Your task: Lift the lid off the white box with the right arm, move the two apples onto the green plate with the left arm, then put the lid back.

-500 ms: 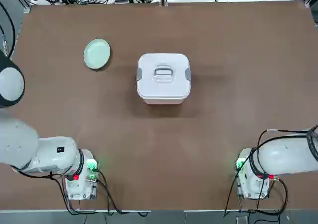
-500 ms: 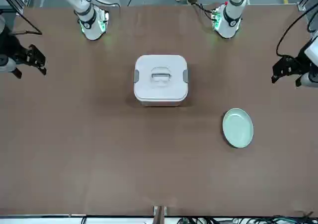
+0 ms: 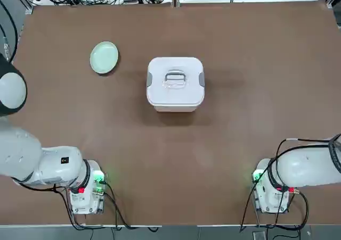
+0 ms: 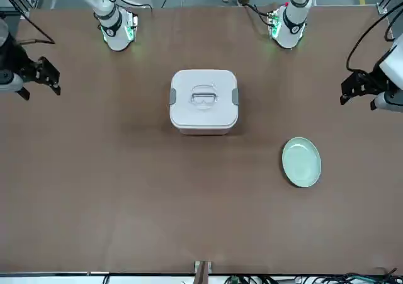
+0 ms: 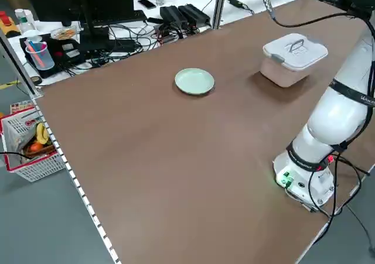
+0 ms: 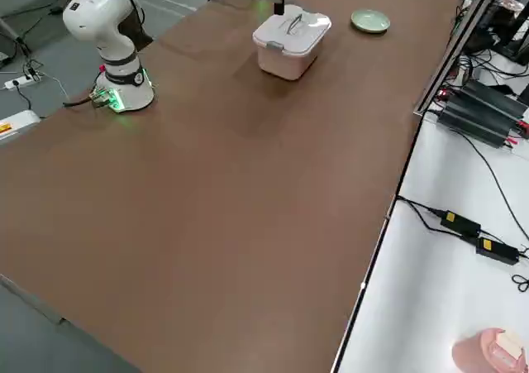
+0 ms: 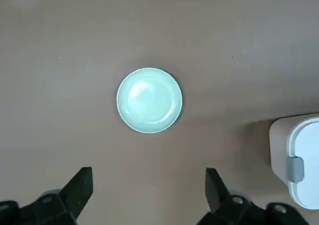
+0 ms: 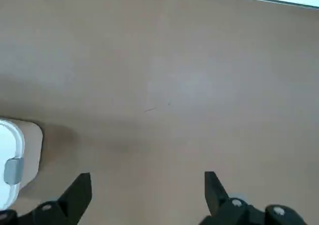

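A: Where to look first?
B: At the lid (image 3: 184, 95), on the box (image 3: 176, 109) in mid-worktop (image 3: 176, 155), handle (image 3: 175, 75) up. Green plate (image 3: 104, 57) bare, on the robot's left, well apart from the box.

A: And the apples?
B: Not in sight; probably under the lid.

A: State of the fingers?
B: Apart on both sides, with nothing between. Left gripper (image 7: 149, 170) above the worktop, out on the robot's left; right gripper (image 8: 148, 175) likewise, out on the right.

A: Next, presumably?
B: Right gripper over to the handle, to close and lift.

A: Likely trouble there?
B: A slip off the low, slim handle, from closing too high or off-centre. Or the whole box dragged up along with the lid, because of side clips (image 3: 149, 79) possibly fastened.

A: And afterwards?
B: A collision over the box, from sending the left gripper in before clearing the right. Apples rolling off the shallow-rimmed plate, from a release too high or too near the edge. A crooked lid at the end, from poor alignment with the corners.

A: Any brand or writing?
B: None legible on lid, box or plate. Just a yellow label on a black adapter (image 6: 460, 224) beyond the worktop, too small to read.
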